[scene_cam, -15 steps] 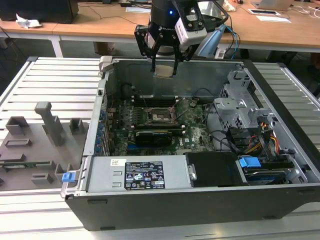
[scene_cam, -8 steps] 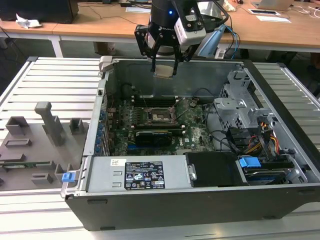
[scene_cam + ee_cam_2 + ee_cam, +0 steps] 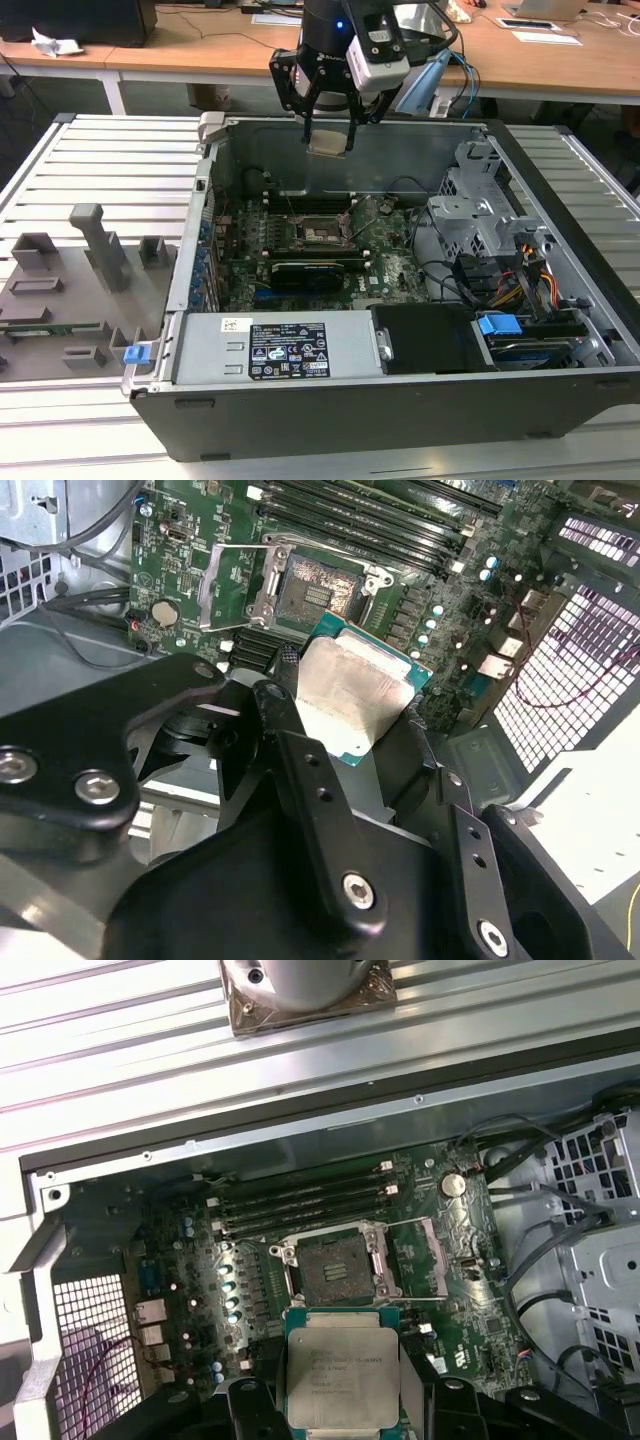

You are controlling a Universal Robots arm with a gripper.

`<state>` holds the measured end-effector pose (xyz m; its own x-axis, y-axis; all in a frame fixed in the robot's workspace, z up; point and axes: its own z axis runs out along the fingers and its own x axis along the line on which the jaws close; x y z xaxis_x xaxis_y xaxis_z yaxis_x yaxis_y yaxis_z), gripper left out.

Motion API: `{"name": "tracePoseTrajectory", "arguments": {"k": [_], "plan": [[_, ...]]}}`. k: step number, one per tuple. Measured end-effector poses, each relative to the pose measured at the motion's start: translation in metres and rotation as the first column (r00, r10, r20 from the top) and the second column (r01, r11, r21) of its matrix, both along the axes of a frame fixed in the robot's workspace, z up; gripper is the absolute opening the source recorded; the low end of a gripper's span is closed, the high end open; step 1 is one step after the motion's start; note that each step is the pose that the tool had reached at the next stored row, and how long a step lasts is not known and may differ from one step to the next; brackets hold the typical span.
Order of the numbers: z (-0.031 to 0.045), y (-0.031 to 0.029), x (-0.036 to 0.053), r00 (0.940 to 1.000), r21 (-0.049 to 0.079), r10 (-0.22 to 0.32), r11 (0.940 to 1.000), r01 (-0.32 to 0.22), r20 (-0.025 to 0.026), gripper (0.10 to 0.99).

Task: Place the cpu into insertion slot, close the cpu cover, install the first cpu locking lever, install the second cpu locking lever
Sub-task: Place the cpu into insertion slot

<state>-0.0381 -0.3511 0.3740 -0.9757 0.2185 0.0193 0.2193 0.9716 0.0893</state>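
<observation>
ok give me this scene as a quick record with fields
pincer: shut on the cpu
cpu: held in the air over the open computer case, not seated
insertion slot: empty, on the green motherboard
cpu cover: raised open beside the slot

Exterior view looks down into the computer case; both nearer wrist views share the insertion slot

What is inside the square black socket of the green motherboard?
The square black socket holds only bare contacts, uncovered. The small silver-grey square chip is held in the end effector, apart from it.
</observation>
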Motion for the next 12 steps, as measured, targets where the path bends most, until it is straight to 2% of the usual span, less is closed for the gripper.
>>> {"name": "tracePoseTrajectory", "arguments": {"k": [12], "plan": [[-0.0001, 0.0, 0.0, 0.9992, 0.0, -0.04, 0.9992, 0.04, 0.0, 0.541]]}}
